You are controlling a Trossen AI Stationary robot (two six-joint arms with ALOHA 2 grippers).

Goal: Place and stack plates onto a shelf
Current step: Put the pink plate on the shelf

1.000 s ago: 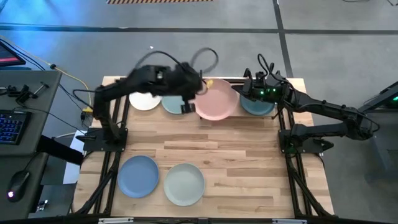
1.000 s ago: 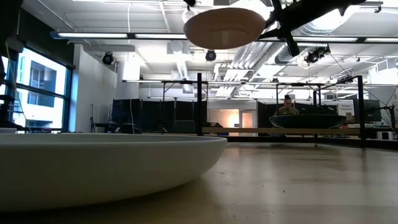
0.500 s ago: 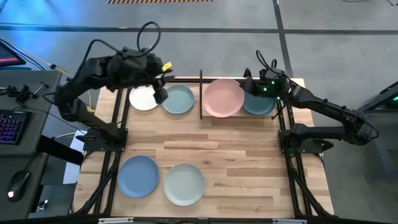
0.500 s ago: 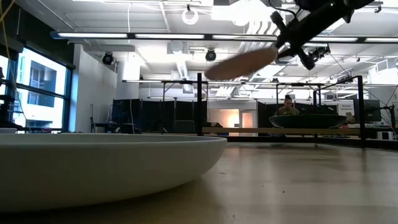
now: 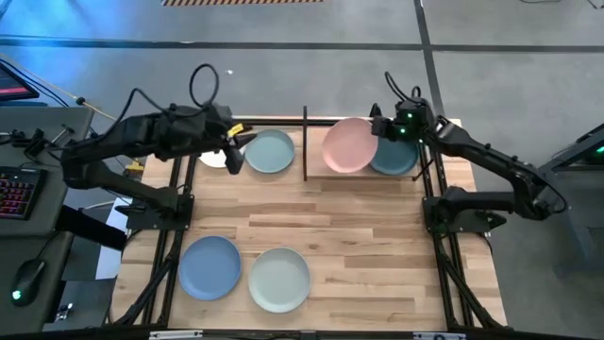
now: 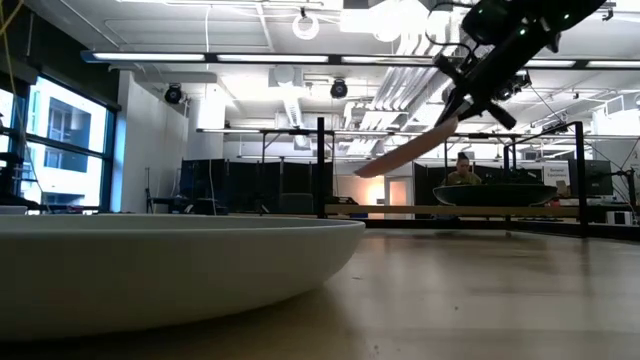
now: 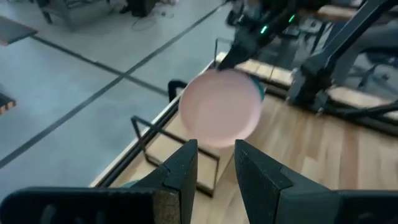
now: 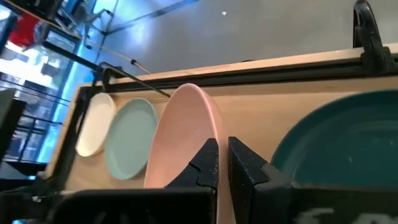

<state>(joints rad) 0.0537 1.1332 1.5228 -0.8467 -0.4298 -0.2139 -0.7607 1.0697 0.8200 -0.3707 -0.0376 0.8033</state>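
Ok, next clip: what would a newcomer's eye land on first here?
The pink plate, held tilted in the air by the right gripper at the shelf's right bay, just beside the dark teal plate lying there. Next, the left gripper sits left of the shelf, empty, by the white plate and pale mint plate.

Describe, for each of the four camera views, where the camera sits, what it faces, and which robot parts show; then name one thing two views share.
High view: above the table, looking straight down; both arms, left gripper, right gripper.
Low view: at tabletop height, facing the room; the right arm tilts the pink plate.
Left wrist view: on the left wrist, facing the shelf; its own open fingers.
Right wrist view: on the right wrist; fingers clamp the pink plate beside the dark teal plate.
Shared: all four show the pink plate.
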